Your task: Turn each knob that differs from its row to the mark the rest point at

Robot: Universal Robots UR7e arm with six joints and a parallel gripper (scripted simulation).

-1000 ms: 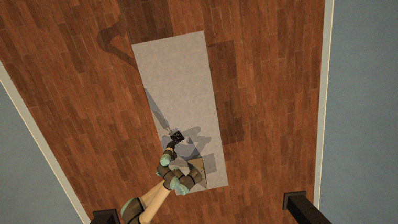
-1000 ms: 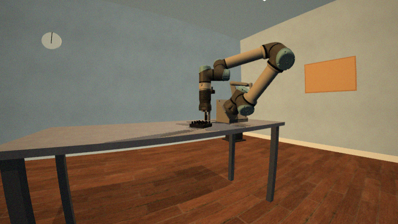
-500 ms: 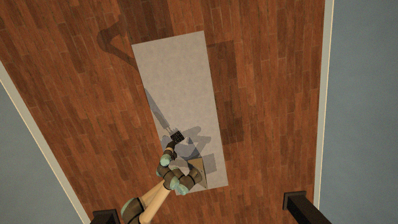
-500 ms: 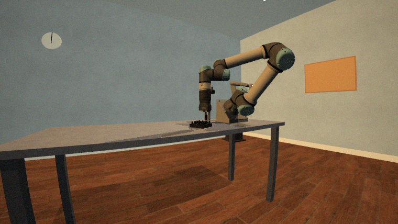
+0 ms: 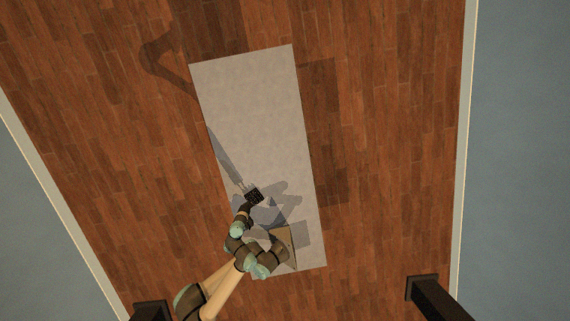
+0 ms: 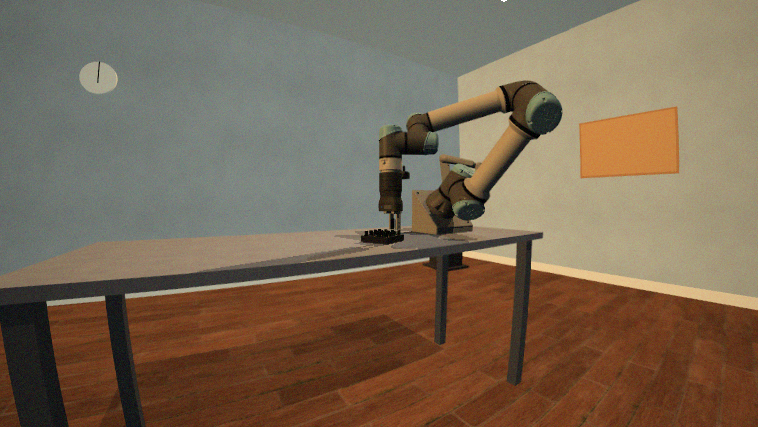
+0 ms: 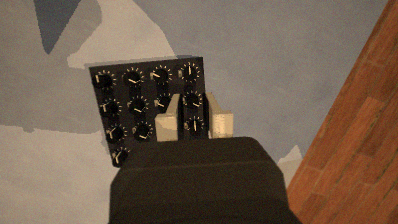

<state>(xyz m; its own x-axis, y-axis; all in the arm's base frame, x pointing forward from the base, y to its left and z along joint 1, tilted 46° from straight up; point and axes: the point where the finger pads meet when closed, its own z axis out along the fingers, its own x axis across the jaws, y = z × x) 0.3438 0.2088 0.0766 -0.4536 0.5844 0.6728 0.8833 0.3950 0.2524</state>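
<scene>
The black knob box (image 5: 255, 194) (image 6: 379, 237) (image 7: 120, 95) stands on the grey table (image 5: 247, 99) (image 6: 211, 254), close to the arm's base. Its knobs show white lines that point various ways. My gripper (image 6: 393, 226) (image 7: 193, 105) points straight down over the edge column of knobs on the right of the wrist view. Its two pale fingers stand apart, one on each side of a knob (image 7: 192, 100) in that column, with a gap showing on both sides. The gripper is open and holds nothing. The wrist body hides the box's near rows in the wrist view.
The arm's tan mounting block (image 5: 285, 239) (image 6: 424, 216) stands on the table just behind the box. The table edge lies close on the right of the wrist view, with wood floor (image 7: 360, 140) beyond it. A long stretch of table runs away from the box.
</scene>
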